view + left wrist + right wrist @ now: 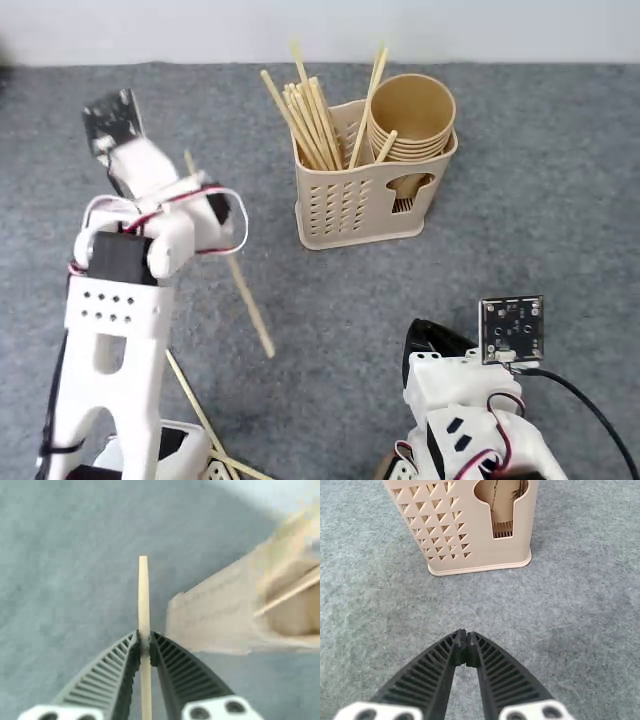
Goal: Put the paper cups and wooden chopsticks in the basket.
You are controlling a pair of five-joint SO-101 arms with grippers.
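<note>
A beige perforated basket (360, 210) stands at the back middle of the grey mat. It holds several wooden chopsticks (308, 115) on one side and a stack of paper cups (410, 115) on the other. My left gripper (144, 642) is shut on a single wooden chopstick (143, 592), held in the air left of the basket (225, 615). In the high view that chopstick (245, 290) slants down from the left arm (165, 215). My right gripper (465, 647) is shut with nothing in it, low over the mat in front of the basket (465, 525).
Another chopstick (200, 405) lies on the mat by the left arm's base. The right arm's body (470, 420) sits at the front right. A pale wall edges the mat at the back.
</note>
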